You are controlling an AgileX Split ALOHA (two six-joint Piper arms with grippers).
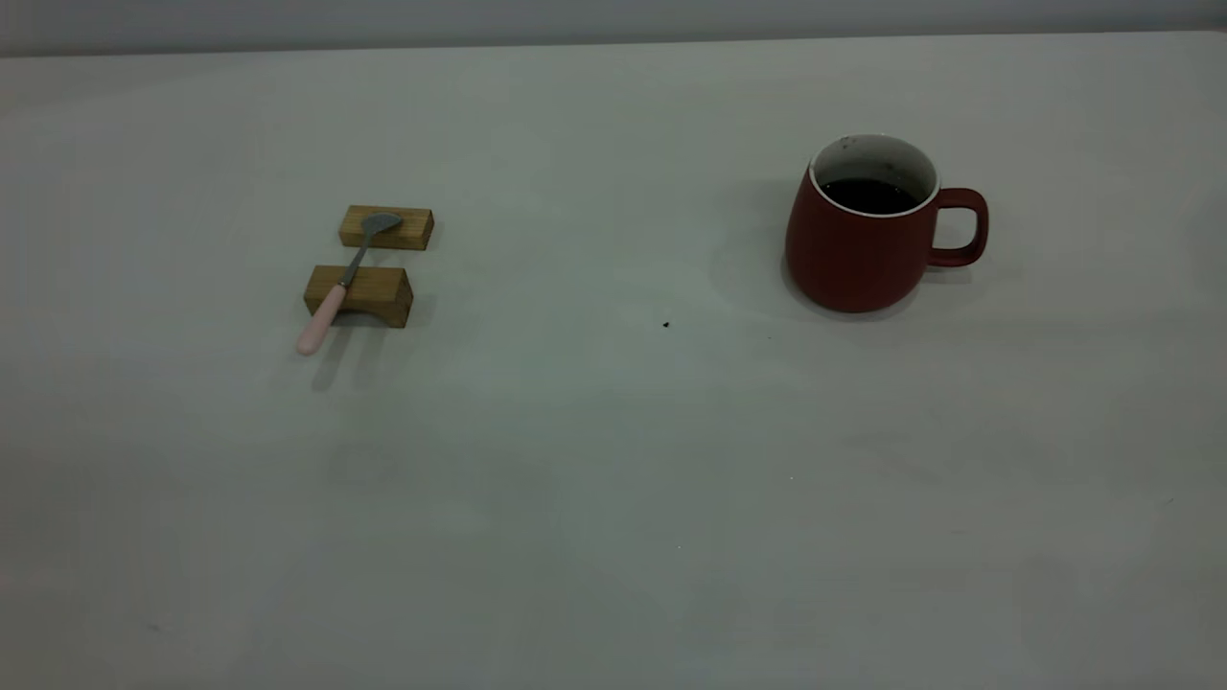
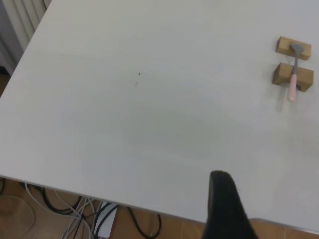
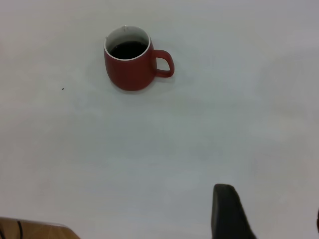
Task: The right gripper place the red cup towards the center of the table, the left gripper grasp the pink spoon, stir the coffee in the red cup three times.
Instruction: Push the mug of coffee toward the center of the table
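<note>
The red cup stands upright on the right side of the table, its handle pointing right and dark coffee inside. At the left, the pink spoon lies across two wooden blocks, bowl on the far one and pink handle overhanging the near one. Neither gripper appears in the exterior view. The right wrist view shows the red cup far from my right gripper, which is open and empty. In the left wrist view my left gripper hangs open near the table edge, far from the pink spoon.
Two wooden blocks, the far one and the near one, carry the spoon. A tiny dark speck marks the table's middle. In the left wrist view, cables hang below the table's near edge.
</note>
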